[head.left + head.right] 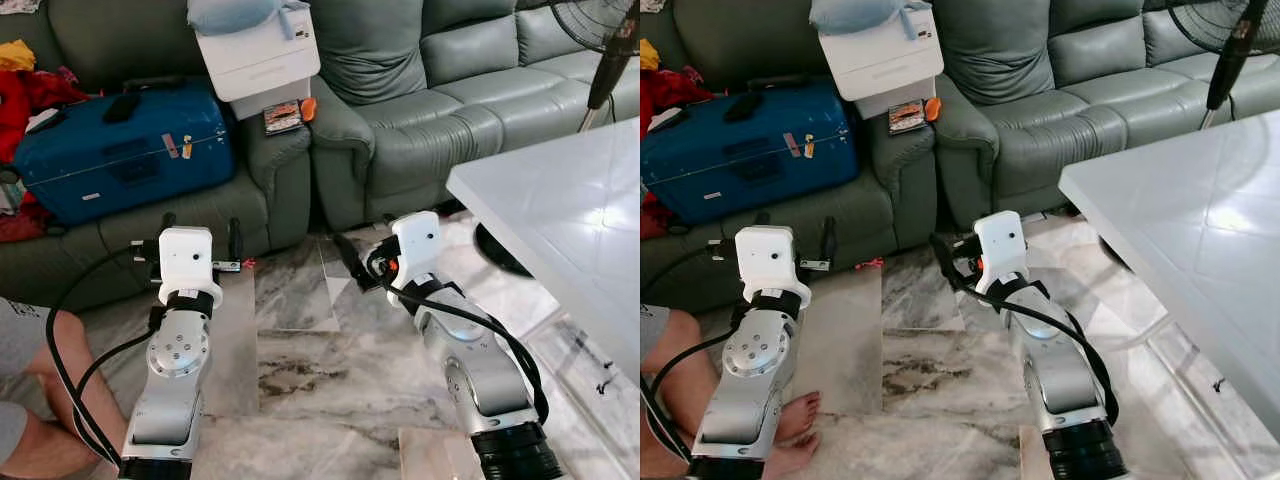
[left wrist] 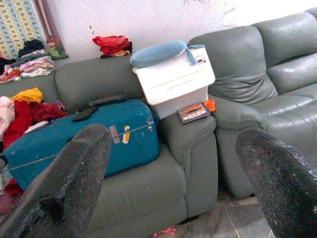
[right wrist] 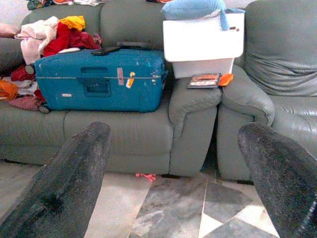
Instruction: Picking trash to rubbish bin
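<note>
We're facing a grey-green sofa [image 1: 400, 130] across a marble floor [image 1: 310, 370], both arms held out low in front of us. Our left claw [image 2: 173, 183] has its two black fingers spread wide with nothing between them, and the right claw [image 3: 183, 183] is spread apart the same way, also empty.

The trash looks like a small pink-red scrap [image 3: 145, 176] lying on the floor right at the foot of the sofa, just below the armrest [image 1: 275, 150], ahead of the left claw and not touching either one. It's small, so we can't tell what it actually is.

On the sofa seat sits a blue suitcase [image 1: 120, 150] with a heap of red and yellow clothes [image 1: 25, 85] beside it. A white box [image 1: 258, 55] rests on the armrest with a blue cushion [image 2: 158, 53] on top. A white tabletop [image 1: 570, 220] is off to our right, and a person's bare leg [image 1: 680, 370] is on the floor by our left arm.
</note>
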Available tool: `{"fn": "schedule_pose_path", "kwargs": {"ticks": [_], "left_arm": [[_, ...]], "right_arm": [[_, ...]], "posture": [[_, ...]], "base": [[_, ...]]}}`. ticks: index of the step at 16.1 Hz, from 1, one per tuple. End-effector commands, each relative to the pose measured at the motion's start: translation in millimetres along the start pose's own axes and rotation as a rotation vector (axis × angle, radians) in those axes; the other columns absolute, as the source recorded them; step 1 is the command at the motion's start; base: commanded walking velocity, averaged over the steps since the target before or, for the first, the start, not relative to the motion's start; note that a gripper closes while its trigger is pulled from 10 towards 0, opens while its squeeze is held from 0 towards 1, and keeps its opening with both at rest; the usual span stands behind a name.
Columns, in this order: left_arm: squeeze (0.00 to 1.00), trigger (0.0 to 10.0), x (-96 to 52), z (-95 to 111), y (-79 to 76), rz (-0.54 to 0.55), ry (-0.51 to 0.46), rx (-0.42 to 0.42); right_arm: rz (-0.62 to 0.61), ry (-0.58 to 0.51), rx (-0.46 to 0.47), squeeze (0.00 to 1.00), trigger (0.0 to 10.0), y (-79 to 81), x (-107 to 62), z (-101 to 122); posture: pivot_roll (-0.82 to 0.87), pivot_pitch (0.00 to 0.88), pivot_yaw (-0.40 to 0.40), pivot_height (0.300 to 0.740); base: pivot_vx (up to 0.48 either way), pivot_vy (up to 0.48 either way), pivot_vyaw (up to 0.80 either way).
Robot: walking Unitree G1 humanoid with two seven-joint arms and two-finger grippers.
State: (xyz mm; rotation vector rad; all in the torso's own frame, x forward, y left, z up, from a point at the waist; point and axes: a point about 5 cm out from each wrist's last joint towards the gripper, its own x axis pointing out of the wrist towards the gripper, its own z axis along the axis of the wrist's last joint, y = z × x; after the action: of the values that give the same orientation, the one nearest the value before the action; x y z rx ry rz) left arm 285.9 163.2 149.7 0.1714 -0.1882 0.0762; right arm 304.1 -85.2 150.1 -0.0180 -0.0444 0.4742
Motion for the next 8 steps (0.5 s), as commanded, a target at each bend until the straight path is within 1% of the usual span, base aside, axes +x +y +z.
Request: {"fn": "schedule_pose_path", "kwargs": {"ticks": [1,4,5,7,8], "left_arm": [[0.0,10.0,1.0,7.0,2.6,-0.002,-0.033,-0.007],[0.0,10.0,0.5,6.6,1.7,-0.008,-0.03,-0.013],[0.0,10.0,0.5,6.4,1.0,-0.009,-0.029,-0.016],[0.0,10.0,0.7,6.2,0.1,-0.011,-0.026,-0.019],[0.0,10.0,1.0,5.6,-0.1,-0.011,-0.021,-0.017]], "right_arm": [[0.002,-0.019,0.002,0.0,10.0,0.7,0.9,4.6],[0.016,-0.021,-0.011,0.0,10.0,2.8,0.3,4.8],[0.021,-0.023,-0.015,0.0,10.0,2.9,0.3,5.2],[0.027,-0.022,-0.022,0.0,10.0,3.7,0.4,5.2],[0.031,-0.022,-0.025,0.0,10.0,4.3,0.3,5.1]], "posture": [[0.01,0.039,0.037,0.74],[0.01,0.038,0.035,0.74],[0.01,0.038,0.035,0.74],[0.01,0.038,0.033,0.74],[0.01,0.037,0.031,0.74]], "base": [[0.424,0.0,0.0],[0.421,0.0,0.0],[0.42,0.0,0.52],[0.377,0.0,0.8],[0.0,0.0,0.8]]}}
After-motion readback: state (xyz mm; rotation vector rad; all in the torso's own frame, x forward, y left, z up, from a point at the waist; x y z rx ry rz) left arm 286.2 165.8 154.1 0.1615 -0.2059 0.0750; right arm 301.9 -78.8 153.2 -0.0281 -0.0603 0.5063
